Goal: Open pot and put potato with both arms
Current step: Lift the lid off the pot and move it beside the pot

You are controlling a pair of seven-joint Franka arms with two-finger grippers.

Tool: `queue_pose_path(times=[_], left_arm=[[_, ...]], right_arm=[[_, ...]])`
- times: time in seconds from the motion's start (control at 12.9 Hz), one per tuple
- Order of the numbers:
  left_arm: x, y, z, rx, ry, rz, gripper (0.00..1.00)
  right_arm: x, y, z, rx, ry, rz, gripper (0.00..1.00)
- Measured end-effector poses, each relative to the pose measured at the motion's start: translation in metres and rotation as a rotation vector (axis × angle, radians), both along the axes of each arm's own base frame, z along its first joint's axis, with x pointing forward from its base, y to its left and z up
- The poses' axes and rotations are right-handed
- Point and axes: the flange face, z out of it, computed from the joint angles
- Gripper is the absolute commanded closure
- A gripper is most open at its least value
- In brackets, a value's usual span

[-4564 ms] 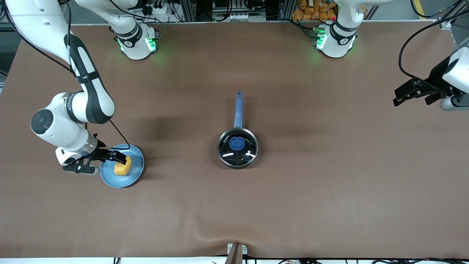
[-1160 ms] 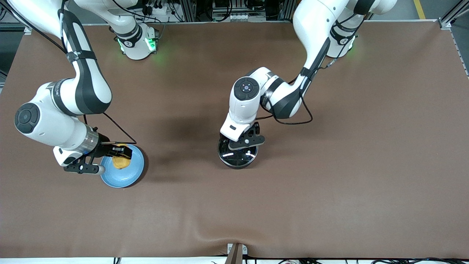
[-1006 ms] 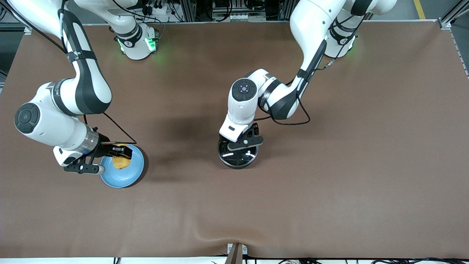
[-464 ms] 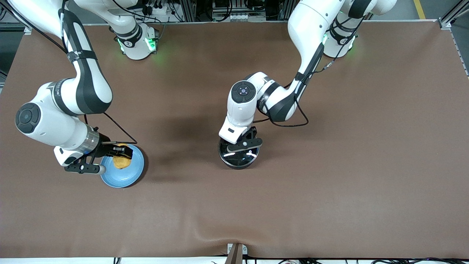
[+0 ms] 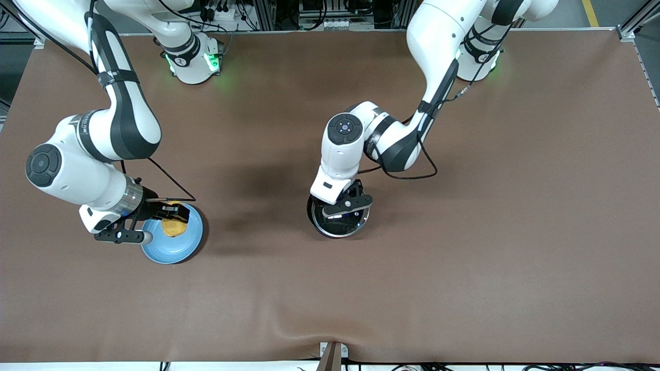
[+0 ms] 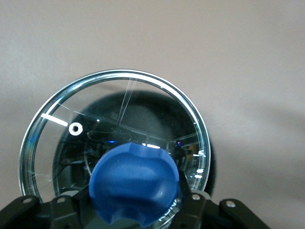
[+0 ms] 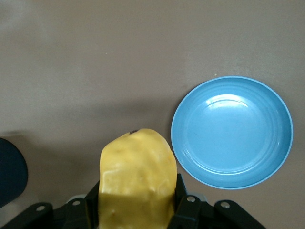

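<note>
My left gripper (image 5: 342, 207) is over the black pot (image 5: 313, 217) at mid-table, shut on the blue knob (image 6: 134, 179) of the glass lid (image 5: 341, 225). In the left wrist view the lid (image 6: 57, 138) sits a little above and off-centre from the dark pot (image 6: 208, 164) below it. The pot's blue handle is hidden under the left arm. My right gripper (image 5: 173, 218) is shut on the yellow-orange potato (image 5: 174, 226) and holds it over the blue plate (image 5: 174, 251). The right wrist view shows the potato (image 7: 137, 174) between the fingers and the bare plate (image 7: 232, 132) below.
The brown table mat (image 5: 464, 232) stretches open toward the left arm's end. The blue plate lies toward the right arm's end. A small metal bracket (image 5: 332, 355) sits at the table edge nearest the front camera.
The left arm came in from the table's end and took the lid knob; the lid now looks slightly raised and shifted. The right gripper has lifted the potato off the plate.
</note>
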Motion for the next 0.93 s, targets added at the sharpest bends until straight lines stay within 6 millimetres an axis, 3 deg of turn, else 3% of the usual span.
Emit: queue_pose_path(times=[0.15,0.23,0.46,0.7,0.93], left_arm=[[0.009,0.011,0.040,-0.021,-0.028,0.020,0.93],[0.016,0.026,0.062,-0.016,-0.023,0.040,0.93],[0.041,0.104,0.115,0.002,0.014,0.045,0.93],[0.039,0.195,0.124,0.020,0.070,-0.021,0.92],[0.024,0.262,0.096,0.045,0.110,-0.099,0.86]], right_arm=[[0.000,0.000,0.001,0.000,-0.002,0.000,0.93],[0.000,0.000,0.002,0.000,-0.001,0.001,0.93],[-0.001,0.000,0.004,0.000,0.000,0.002,0.93],[-0.001,0.000,0.005,0.000,0.001,0.002,0.93],[-0.001,0.002,0.005,0.001,0.001,0.004,0.93]])
